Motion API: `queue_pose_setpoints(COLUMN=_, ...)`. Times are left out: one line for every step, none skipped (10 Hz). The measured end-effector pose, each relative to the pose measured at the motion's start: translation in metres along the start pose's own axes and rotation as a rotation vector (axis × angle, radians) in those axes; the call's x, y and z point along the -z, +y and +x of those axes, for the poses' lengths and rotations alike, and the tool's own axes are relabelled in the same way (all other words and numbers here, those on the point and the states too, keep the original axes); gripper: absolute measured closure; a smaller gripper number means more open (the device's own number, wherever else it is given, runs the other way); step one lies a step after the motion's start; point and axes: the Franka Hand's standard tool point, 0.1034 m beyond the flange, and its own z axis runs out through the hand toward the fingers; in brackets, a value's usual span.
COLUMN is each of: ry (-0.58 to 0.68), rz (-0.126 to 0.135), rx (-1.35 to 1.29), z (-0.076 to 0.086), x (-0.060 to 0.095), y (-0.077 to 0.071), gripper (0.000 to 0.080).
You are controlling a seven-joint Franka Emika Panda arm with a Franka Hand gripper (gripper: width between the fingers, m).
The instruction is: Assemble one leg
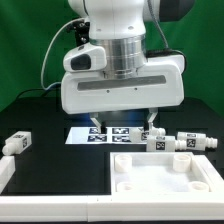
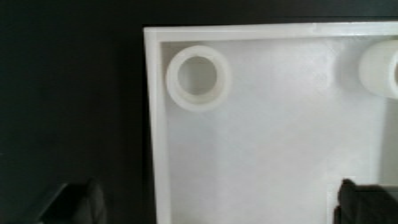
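The large white tray-like part (image 1: 160,178) lies at the front on the exterior view's right. In the wrist view it fills the right two-thirds of the picture (image 2: 267,140), showing a raised rim and two round sockets (image 2: 198,74). One leg (image 1: 18,143), a short white peg with a black-and-white tag, lies at the exterior view's left. Three more legs (image 1: 185,143) lie in a row behind the tray on the right. My gripper (image 1: 146,120) (image 2: 221,205) hangs over the tray's back left corner. It is open and empty, its dark fingertips (image 2: 71,205) wide apart.
The marker board (image 1: 105,132) lies flat on the black table behind the tray, under the arm. A green backdrop closes off the rear. A white edge shows at the front left corner (image 1: 5,172).
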Motion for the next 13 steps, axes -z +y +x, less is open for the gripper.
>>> queue_pose_setpoints(ry=-0.057, rz=0.004, rx=-0.074, z=-0.006, x=-0.004, y=-0.004, gripper=0.0151)
queue_pose_setpoints(ry=-0.117, rz=-0.004, rx=-0.196, z=-0.02, x=-0.013, y=-0.012, gripper=0.0151)
queue_pose_setpoints(ry=-0.193, rz=-0.007, rx=-0.282, z=-0.036, x=-0.018, y=-0.017, gripper=0.0151)
queue_pose_setpoints(ry=-0.283, rz=-0.014, rx=-0.369, z=-0.049, x=-0.019, y=-0.024, gripper=0.0151)
queue_pose_setpoints(ry=-0.327, rz=-0.02, rx=-0.417, z=-0.05, x=-0.019, y=-0.029, gripper=0.0151)
queue_pose_setpoints(ry=-0.415, rz=0.001, rx=-0.45, z=-0.053, x=-0.016, y=-0.033, gripper=0.0151)
queue_pose_setpoints(ry=-0.468, rz=0.004, rx=-0.439, z=-0.052, x=-0.019, y=-0.028, gripper=0.0151)
queue_pose_setpoints(ry=-0.488, rz=0.003, rx=-0.44, z=-0.05, x=-0.021, y=-0.027, gripper=0.0151)
queue_pose_setpoints(ry=-0.489, rz=0.003, rx=-0.44, z=-0.05, x=-0.022, y=-0.026, gripper=0.0151)
queue_pose_setpoints(ry=-0.482, rz=-0.016, rx=-0.497, z=-0.051, x=-0.023, y=-0.028, gripper=0.0151)
queue_pose_setpoints(ry=-0.472, rz=-0.048, rx=-0.603, z=-0.058, x=-0.025, y=-0.033, gripper=0.0151)
queue_pose_setpoints(ry=-0.477, rz=-0.075, rx=-0.744, z=-0.065, x=-0.028, y=-0.038, gripper=0.0151)
queue_pose_setpoints(ry=-0.475, rz=-0.062, rx=-0.86, z=-0.066, x=-0.031, y=-0.042, gripper=0.0151)
